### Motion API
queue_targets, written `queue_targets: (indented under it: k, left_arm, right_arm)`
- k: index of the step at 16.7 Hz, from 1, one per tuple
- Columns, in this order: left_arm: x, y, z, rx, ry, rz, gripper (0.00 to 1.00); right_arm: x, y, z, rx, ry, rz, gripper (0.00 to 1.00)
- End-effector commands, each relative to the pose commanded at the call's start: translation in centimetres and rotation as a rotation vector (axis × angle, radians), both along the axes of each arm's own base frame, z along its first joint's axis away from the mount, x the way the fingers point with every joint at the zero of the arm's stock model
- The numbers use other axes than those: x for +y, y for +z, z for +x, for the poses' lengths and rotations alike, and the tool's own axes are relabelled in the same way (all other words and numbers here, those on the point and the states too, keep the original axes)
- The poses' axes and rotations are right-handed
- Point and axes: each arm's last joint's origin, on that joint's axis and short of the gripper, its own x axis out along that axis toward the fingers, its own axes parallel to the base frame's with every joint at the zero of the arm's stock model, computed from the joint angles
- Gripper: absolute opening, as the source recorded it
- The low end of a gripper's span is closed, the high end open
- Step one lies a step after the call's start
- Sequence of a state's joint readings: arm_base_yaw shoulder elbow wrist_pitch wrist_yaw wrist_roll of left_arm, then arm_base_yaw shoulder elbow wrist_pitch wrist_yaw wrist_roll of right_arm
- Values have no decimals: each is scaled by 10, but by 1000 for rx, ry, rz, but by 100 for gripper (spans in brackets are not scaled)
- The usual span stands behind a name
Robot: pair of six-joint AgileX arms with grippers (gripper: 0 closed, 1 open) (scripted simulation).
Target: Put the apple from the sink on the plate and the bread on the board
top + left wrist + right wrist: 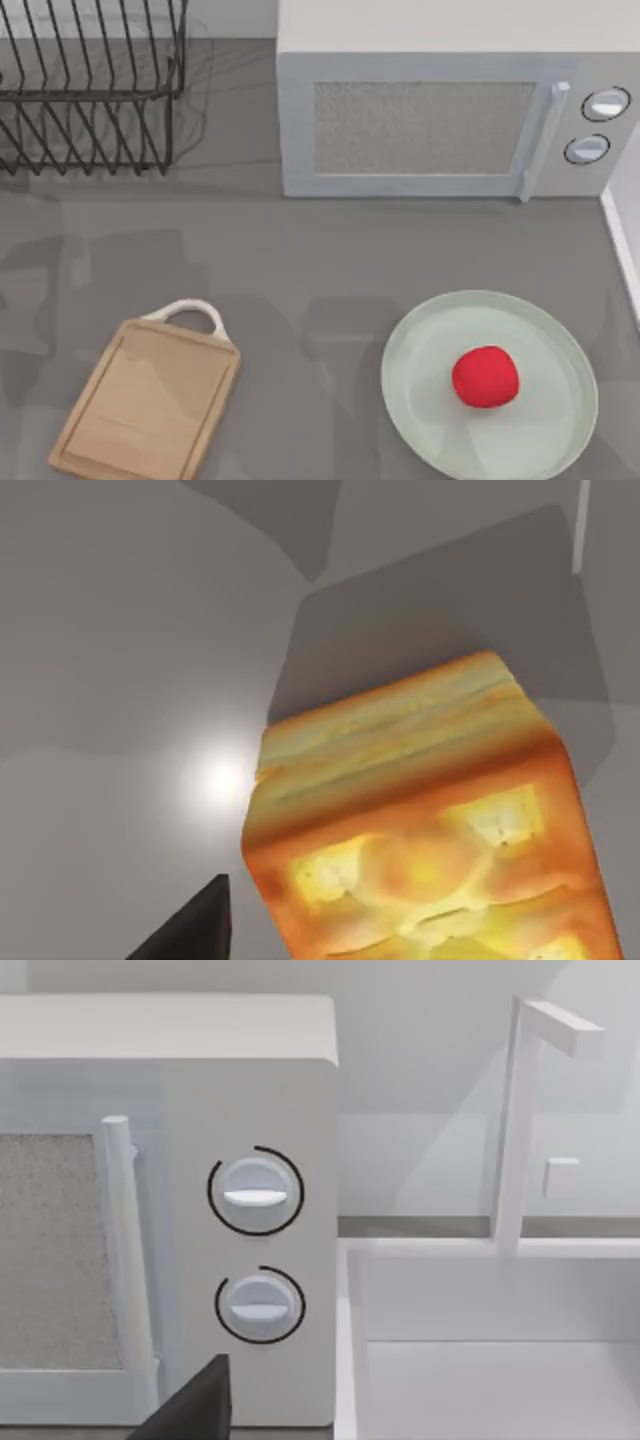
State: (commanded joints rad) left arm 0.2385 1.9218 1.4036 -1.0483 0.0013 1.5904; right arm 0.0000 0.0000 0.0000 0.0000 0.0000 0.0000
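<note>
1. The bread (420, 820) sits close under the left wrist camera: a thick square slice with a toasted orange-yellow face and pale layered sides, and grey surface behind it. One dark finger (190, 930) of the left jaws pokes in just beside it. I cannot tell whether the jaws are clenched on the slice or merely next to it.
2. I would judge the bread light and a bit spongy. A hard squeeze would dent it, so the flat pale sides are the place to take hold, with gentle pressure. It is rough enough that it should not slip.
3. The apple (485, 376) already rests on the plate (540, 440), about at its middle. It is round and smooth, so it would probably roll if the plate were knocked.
4. The board (145, 400) lies bare near the front left of the surface (300, 260), turned at an angle, with its white loop handle pointing back. Its whole flat face is free for the slice.
5. The surface is plain grey and well apart from the clutter. A dish rack (90, 90) stands at the back left and a microwave (430, 125) at the back.
6. The right jaws face the microwave's dials and the white sink (500, 1360) with its tap (515, 1120). One dark finger (190, 1405) shows, and I cannot tell their state.
</note>
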Motion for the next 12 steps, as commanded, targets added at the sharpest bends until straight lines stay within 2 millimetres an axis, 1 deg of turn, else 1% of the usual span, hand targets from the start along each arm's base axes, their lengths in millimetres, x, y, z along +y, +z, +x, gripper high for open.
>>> queue_targets:
  k: [1,3,7,9,10,12]
  left_arm:
    - [0,-1,0,1,1,0,100]
    - [1,-13,0,7,5,-1,100]
    - [2,-52,2,-3,5,1,100]
    - [2,-67,1,2,5,0,100]
    - [2,-71,0,4,4,0,100]
    - [2,-71,0,4,4,0,100]
  right_arm:
    - [0,0,0,0,0,0,100]
    - [0,0,0,0,0,0,100]
    - [0,0,0,0,0,0,100]
    - [0,0,0,0,0,0,100]
    - [0,0,0,0,0,0,100]
    - [0,0,0,0,0,0,100]
